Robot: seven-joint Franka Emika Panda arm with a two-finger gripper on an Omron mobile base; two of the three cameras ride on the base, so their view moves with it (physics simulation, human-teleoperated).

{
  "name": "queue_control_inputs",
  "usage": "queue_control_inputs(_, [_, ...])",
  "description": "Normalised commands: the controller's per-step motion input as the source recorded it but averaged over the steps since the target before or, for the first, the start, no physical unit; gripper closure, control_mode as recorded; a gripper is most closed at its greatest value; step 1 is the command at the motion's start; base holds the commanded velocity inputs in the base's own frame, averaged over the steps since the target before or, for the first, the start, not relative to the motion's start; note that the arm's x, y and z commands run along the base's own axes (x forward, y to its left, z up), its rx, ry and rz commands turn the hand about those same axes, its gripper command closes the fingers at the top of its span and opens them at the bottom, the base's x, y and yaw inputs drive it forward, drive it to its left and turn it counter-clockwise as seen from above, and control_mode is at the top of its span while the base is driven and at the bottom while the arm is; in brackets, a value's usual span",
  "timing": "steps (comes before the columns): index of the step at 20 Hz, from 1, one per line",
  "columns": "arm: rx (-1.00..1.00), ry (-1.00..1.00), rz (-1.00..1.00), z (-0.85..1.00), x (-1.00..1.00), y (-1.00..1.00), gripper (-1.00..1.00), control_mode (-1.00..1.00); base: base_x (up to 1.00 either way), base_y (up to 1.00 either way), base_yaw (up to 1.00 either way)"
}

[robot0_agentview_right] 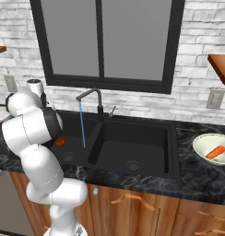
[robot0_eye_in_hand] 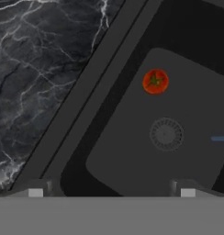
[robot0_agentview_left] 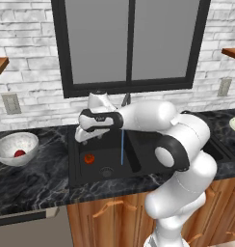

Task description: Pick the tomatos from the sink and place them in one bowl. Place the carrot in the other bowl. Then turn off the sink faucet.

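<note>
One tomato (robot0_agentview_left: 19,153) sits in the mottled bowl (robot0_agentview_left: 28,143). My gripper (robot0_eye_in_hand: 111,193), jaws spread and empty, hovers above the sink (robot0_eye_in_hand: 132,151); next I descend on the second tomato (robot0_eye_in_hand: 155,81).

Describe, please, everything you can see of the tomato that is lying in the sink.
The tomato is a small, round, orange-red ball with a dark green stalk mark on top. It rests on the flat floor of the black sink's left basin, near the round drain but apart from it. The water stream falls beside it, and nothing grips it.
</note>
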Motion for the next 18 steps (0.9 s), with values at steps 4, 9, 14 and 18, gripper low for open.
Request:
queue_control_inputs(4, [-0.03,0.05,0.2,-0.14,0.0,-0.3,-1.0,-1.0,0.0,0.0,0.0])
queue_control_inputs(9, [-0.01,0.03,0.17,-0.26,0.0,-0.14,-1.0,-1.0,0.0,0.0,0.0])
queue_control_inputs(14, [0.0,0.0,0.1,-0.33,0.0,-0.04,-1.0,-1.0,0.0,0.0,0.0])
queue_control_inputs(18, [0.0,0.0,0.04,-0.28,0.0,-0.1,-1.0,-1.0,0.0,0.0,0.0])
